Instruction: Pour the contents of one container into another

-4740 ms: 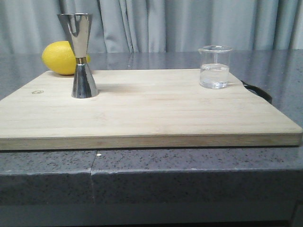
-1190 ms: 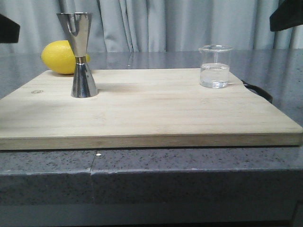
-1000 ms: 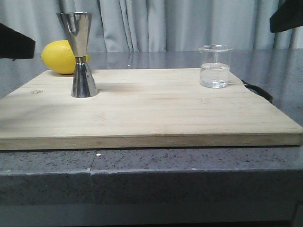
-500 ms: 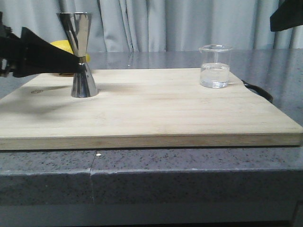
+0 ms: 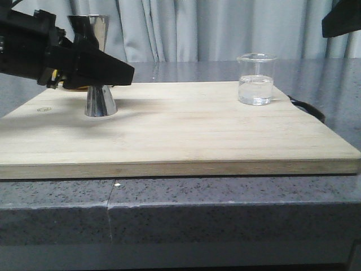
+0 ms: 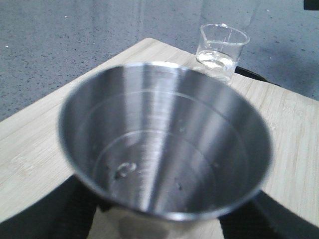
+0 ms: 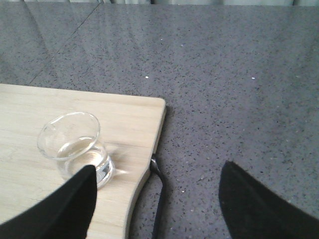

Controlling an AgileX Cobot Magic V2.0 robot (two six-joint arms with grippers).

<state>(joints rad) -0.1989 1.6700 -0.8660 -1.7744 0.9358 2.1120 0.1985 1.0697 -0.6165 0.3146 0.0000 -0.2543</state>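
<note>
The clear glass beaker (image 5: 256,79) stands on the board's far right with a little clear liquid in it. It also shows in the left wrist view (image 6: 221,46) and the right wrist view (image 7: 75,147). The steel jigger (image 5: 100,101) stands upright at the far left, its empty top cup filling the left wrist view (image 6: 164,144). My left gripper (image 5: 121,73) reaches across the jigger's waist, open, one black finger on each side (image 6: 159,221). My right gripper (image 7: 157,199) is open, high at the right (image 5: 341,20), and the beaker sits just beside one finger (image 7: 60,209).
Everything stands on a wooden cutting board (image 5: 180,130) on a grey speckled counter. A sliver of a yellow lemon (image 5: 54,76) shows behind the left arm. A black cord or handle (image 5: 307,108) lies off the board's right edge. Grey curtains hang behind.
My left arm has swung in from the left edge and now has its fingers around the jigger, covering the lemon. The right gripper has moved into view and opened; the beaker and jigger have stayed put.
</note>
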